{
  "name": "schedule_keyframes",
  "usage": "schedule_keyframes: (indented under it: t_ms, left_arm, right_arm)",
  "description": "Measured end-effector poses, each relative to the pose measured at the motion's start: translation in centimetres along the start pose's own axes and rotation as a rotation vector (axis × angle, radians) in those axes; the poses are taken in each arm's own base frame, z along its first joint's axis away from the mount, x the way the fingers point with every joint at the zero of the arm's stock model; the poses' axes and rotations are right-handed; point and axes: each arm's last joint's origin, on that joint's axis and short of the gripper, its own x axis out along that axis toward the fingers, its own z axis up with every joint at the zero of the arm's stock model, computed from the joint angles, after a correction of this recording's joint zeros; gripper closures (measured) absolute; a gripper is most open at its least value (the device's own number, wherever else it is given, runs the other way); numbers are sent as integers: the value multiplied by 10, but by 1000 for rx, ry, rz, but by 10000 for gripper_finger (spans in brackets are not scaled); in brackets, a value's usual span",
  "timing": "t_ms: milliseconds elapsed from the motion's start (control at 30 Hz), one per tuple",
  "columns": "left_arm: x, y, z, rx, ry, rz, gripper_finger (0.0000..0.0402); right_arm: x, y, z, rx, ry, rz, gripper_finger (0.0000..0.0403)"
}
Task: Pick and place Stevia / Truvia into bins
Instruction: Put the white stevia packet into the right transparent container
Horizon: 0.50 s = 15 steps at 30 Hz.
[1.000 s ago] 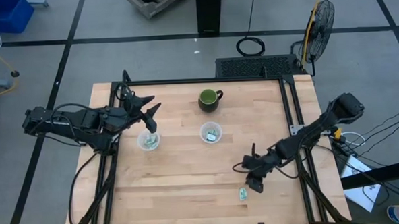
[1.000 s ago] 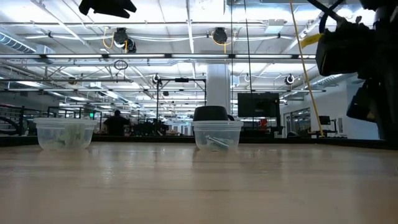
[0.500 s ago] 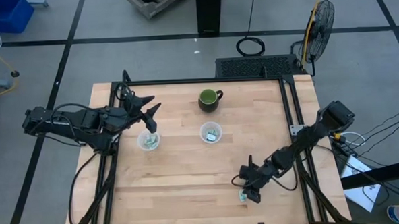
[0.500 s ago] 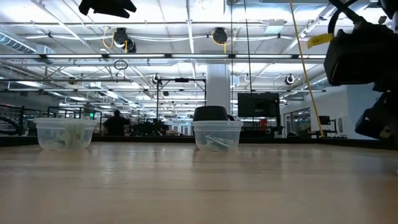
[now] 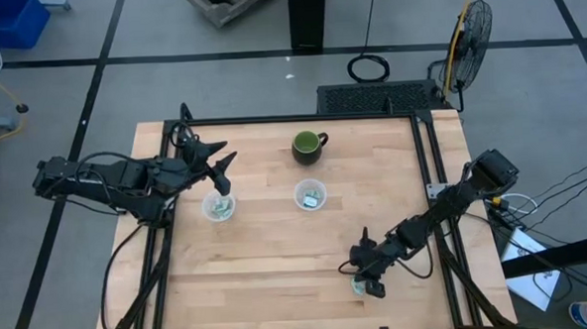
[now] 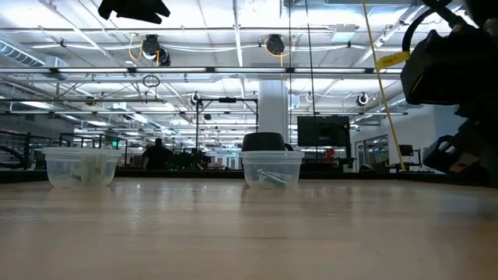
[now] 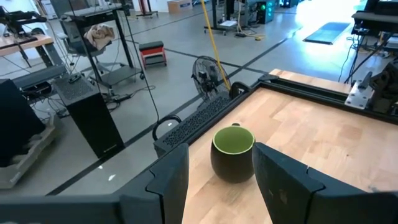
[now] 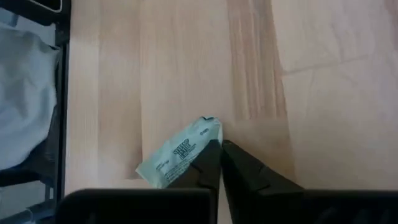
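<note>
One pale green and white Stevia sachet (image 8: 177,155) lies flat on the wood near the table's near edge, mostly hidden under my right gripper in the high view (image 5: 357,289). My right gripper (image 8: 219,149) (image 5: 364,280) is low over it, fingers shut, tips at the sachet's long edge. Two clear cups, the left (image 5: 218,206) (image 6: 80,167) and the right (image 5: 311,195) (image 6: 271,168), hold sachets. My left gripper (image 5: 219,173) waits open above the left cup. My right gripper comes at the sachet from above with its fingers together. One finger (image 8: 205,165) overlaps the sachet's long edge (image 8: 210,134) in the right wrist view. Nothing of the sachet shows between the fingers, and I cannot tell whether they touch it.
A dark green mug (image 5: 309,145) (image 7: 232,152) stands toward the far edge, behind the right cup. Black rails run along the table's left and right sides (image 5: 435,178). Bare wood lies between the cups and the near edge.
My right gripper has moved toward the near edge and a little left, and come down over the sachet, which has stayed where it was. In the low view it has dropped toward the table top.
</note>
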Motion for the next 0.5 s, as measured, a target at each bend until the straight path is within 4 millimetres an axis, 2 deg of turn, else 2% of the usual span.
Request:
schedule_keyframes:
  t_ms: [167, 300, 400, 500]
  left_arm:
    - [0, 0, 0, 1, 0, 0, 218]
    - [0, 0, 0, 2, 0, 0, 218]
    - [0, 0, 0, 3, 1, 0, 218]
    - [0, 0, 0, 3, 1, 1, 218]
  right_arm:
    - [-6, -12, 15, -11, -50, -24, 397]
    - [-20, -24, 35, -76, -187, -113, 399]
    - [-38, -35, 53, -150, -329, -249, 401]
    - [-61, -48, 71, -174, -513, -483, 401]
